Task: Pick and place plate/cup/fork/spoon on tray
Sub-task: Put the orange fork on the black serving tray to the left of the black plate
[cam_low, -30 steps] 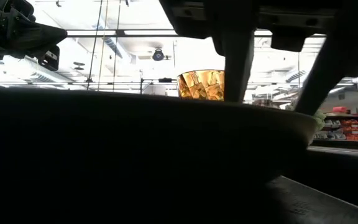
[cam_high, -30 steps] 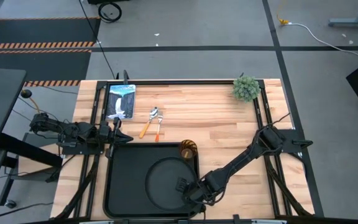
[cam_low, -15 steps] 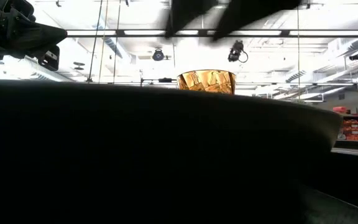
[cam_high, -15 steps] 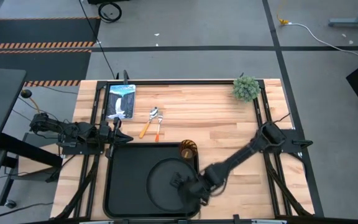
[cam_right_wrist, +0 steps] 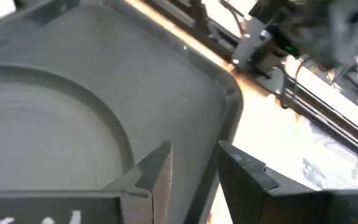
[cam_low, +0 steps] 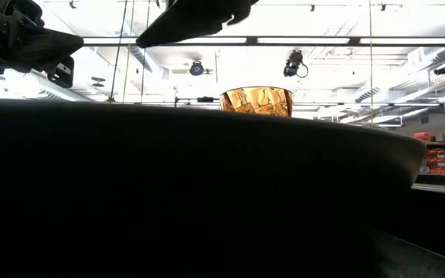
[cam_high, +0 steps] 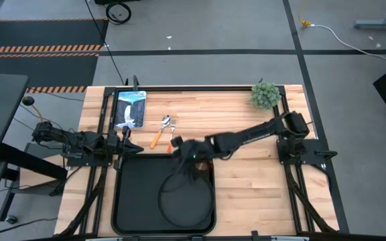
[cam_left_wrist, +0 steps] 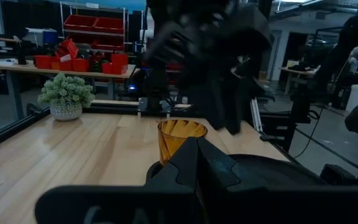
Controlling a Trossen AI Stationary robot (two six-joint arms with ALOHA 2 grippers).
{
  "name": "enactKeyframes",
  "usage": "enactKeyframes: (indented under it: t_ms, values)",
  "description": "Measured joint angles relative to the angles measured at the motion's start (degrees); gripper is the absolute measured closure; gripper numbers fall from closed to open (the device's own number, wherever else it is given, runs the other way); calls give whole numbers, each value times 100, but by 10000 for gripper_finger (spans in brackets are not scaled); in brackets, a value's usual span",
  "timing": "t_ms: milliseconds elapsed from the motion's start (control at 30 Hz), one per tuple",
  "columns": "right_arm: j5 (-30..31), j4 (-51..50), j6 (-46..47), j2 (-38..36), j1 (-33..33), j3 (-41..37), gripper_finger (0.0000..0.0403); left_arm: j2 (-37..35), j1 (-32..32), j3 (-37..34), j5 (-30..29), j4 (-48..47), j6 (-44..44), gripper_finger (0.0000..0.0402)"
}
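The round black plate point(cam_high: 186, 197) lies flat in the right half of the black tray point(cam_high: 134, 194). The amber cup point(cam_left_wrist: 179, 140) stands upright in the tray's far right corner; it also shows in the low view point(cam_low: 257, 100). The spoon point(cam_high: 161, 132) and the fork point(cam_high: 171, 138) lie side by side on the table, farther back. My right gripper point(cam_high: 181, 150) hovers open and empty above the tray's far rim, between the cup and the fork; its wrist view point(cam_right_wrist: 194, 150) looks down on plate and tray. My left gripper point(cam_high: 129, 142) waits shut at the tray's far left corner.
A green fuzzy plant point(cam_high: 265, 94) stands at the table's far right corner. A blue-and-white card point(cam_high: 129, 108) lies at the far left. Bare wood stretches to the right of the tray. My right arm point(cam_high: 246, 137) reaches across the table above the cup.
My right gripper has left the plate's near right rim, risen, and swung toward the far edge, to above the tray's far rim by the cup and fork. The plate, raised on its right side a second ago, now lies flat on the tray.
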Motion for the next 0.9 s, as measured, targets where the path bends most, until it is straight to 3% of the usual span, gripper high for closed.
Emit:
enactKeyframes:
  t_ms: [200,467,600,900]
  values:
    - [-93,-247,108,-392,-373,0,270,0,0,0,0,0,2,392]
    - [729,-1465,1288,-1134,-526,0,270,0,2,0,-2,0,2,392]
    - [783,-1887,1672,-1645,-394,-114,270,0,1,0,0,0,2,392]
    - [798,-137,2343,-3628,-214,-2588,270,0,1,0,0,1,0,392]
